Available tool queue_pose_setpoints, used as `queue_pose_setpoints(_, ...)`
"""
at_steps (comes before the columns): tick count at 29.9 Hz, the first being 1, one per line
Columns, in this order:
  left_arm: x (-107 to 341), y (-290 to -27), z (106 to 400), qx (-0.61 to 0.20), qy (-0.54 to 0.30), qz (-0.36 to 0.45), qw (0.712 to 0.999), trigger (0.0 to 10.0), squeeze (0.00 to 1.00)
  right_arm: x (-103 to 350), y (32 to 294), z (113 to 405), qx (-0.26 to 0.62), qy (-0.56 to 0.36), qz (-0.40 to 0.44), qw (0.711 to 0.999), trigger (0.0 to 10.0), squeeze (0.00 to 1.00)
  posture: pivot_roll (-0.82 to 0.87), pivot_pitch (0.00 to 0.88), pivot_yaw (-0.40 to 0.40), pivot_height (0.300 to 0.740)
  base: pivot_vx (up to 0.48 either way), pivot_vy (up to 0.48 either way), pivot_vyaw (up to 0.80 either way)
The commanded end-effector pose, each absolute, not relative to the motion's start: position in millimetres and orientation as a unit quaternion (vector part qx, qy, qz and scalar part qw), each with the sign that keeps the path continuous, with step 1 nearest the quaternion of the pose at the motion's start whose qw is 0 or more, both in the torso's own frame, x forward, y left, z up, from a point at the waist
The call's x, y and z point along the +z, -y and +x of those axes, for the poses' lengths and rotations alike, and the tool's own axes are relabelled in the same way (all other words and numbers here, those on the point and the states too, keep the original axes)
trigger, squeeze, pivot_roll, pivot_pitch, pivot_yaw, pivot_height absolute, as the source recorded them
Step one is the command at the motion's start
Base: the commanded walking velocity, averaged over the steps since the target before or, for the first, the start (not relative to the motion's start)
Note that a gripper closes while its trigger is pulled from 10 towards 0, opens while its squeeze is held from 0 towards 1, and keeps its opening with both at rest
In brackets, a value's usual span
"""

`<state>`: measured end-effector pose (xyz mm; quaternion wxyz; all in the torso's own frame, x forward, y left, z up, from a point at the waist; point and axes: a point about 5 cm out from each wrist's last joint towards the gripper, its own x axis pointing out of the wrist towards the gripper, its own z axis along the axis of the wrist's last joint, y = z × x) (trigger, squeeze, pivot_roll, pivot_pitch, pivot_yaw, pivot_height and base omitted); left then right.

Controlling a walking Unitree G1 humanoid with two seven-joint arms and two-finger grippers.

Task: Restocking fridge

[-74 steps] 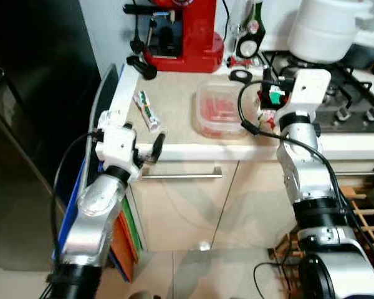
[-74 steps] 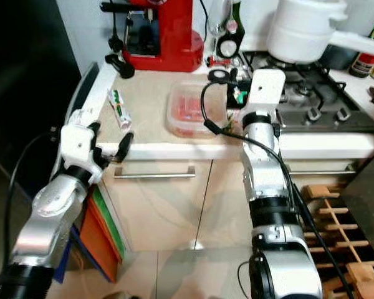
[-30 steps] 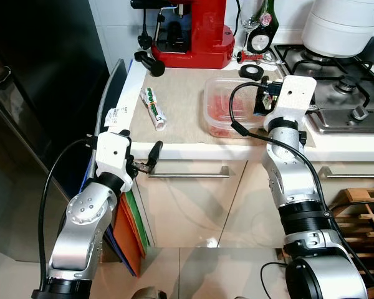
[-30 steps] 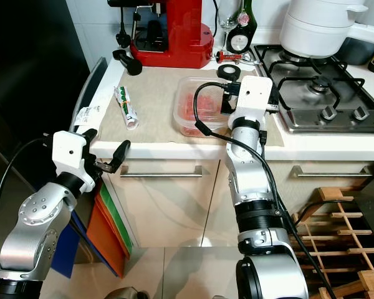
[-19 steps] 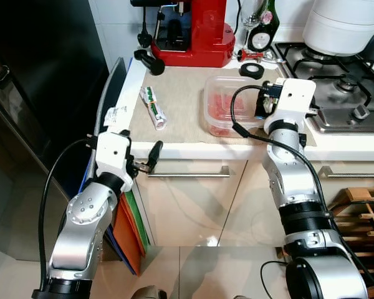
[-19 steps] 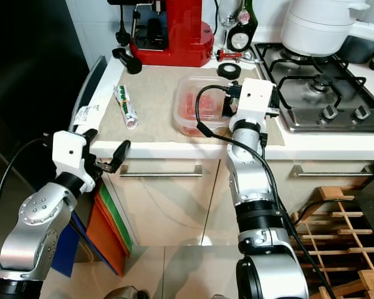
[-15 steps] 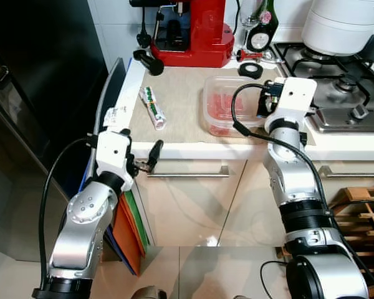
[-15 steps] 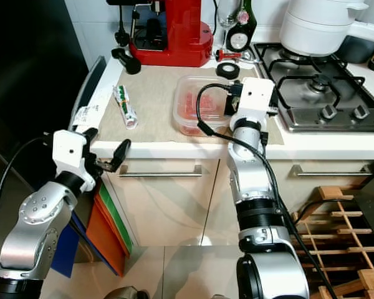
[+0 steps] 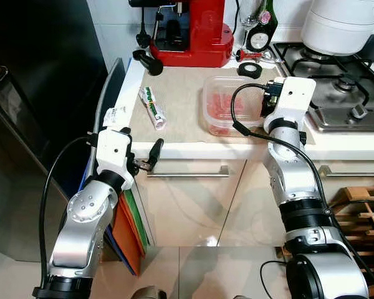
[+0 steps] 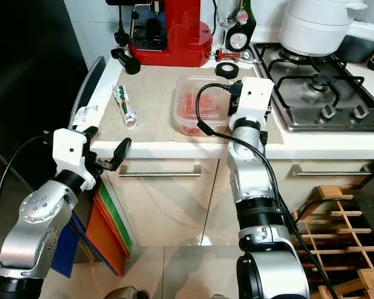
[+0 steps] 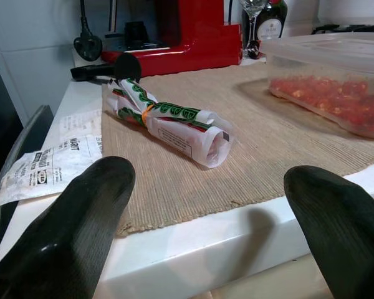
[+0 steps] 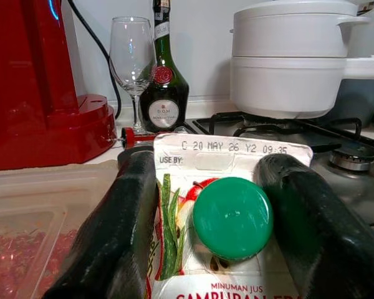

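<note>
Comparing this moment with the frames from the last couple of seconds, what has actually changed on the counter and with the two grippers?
Mostly the camera shifted; the counter items kept their places. The right gripper stays shut on the juice carton beside the plastic container, its pose barely changed over the last second. The left gripper still hangs open at the counter edge, short of the rolled packet. Nothing was picked up or let go.

Reds, greens and beige
Green-capped white juice carton (image 12: 230,249), red coffee machine (image 9: 196,31), beige woven mat (image 11: 249,149), green-striped wrapper (image 11: 168,121).
</note>
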<state>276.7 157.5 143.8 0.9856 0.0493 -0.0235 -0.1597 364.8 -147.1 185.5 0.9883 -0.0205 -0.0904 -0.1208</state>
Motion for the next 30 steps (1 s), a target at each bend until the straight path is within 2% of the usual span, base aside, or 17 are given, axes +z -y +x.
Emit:
queue_pose_setpoints(1, 147, -156, 279, -0.164, 0.028, 0.052, 0.985, 10.0, 0.0, 176, 145, 365, -0.116, 0.067, -0.011, 0.991, 0.0, 0.0, 0.09, 0.024, 0.047, 0.74, 0.0, 0.0, 0.0)
queue_pose_setpoints(12, 148, -153, 282, -0.167, 0.03, 0.053, 0.984, 10.0, 0.0, 171, 141, 362, -0.096, 0.07, -0.007, 0.993, 0.0, 0.0, 0.08, 0.015, 0.043, 0.74, 0.0, 0.0, 0.0)
queue_pose_setpoints(17, 148, -152, 283, -0.166, 0.033, 0.051, 0.984, 10.0, 0.0, 193, 143, 363, -0.095, 0.129, -0.03, 0.987, 0.0, 0.0, 0.08, 0.006, 0.037, 0.74, 0.0, 0.0, 0.0)
queue_pose_setpoints(30, 148, -147, 286, -0.167, 0.037, 0.047, 0.984, 10.0, 0.0, 228, 154, 363, -0.103, 0.216, -0.083, 0.968, 0.0, 0.0, 0.07, 0.0, 0.028, 0.74, 0.0, 0.0, 0.0)
